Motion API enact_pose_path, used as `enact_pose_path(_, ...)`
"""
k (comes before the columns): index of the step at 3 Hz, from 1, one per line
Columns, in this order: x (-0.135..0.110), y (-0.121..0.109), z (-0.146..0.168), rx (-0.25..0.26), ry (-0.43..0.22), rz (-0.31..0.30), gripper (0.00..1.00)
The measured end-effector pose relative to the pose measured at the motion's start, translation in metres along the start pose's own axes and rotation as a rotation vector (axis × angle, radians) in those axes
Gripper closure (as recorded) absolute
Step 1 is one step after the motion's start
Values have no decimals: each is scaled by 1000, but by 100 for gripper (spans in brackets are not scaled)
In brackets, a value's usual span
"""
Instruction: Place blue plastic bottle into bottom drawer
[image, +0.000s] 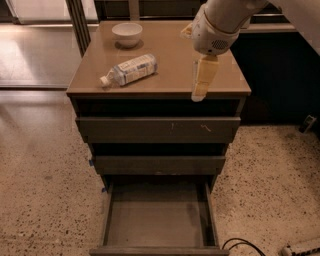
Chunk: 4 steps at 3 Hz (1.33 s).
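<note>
My pincer (199, 93) hangs tip-down over the right front part of the brown tabletop (167, 50), well apart from the small clear plastic bottle with white cap and pale blue label (129, 70); it is spread wide open. That bottle lies on its side on the tabletop's left half, cap toward the front left, near the small white bowl (127, 33) behind it. Below, the deep grey-brown bottom drawer (156, 222) stands pulled open.
</note>
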<state>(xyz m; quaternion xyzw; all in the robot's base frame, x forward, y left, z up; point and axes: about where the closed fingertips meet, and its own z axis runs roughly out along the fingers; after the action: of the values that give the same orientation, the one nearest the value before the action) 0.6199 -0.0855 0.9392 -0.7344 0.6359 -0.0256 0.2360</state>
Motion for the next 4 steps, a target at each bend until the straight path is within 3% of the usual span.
enact_pose_path(2,-25,-53,46,-4,-75,-122,0)
enact_pose_path(4,-54,-102,101,-74,-108,-244,0)
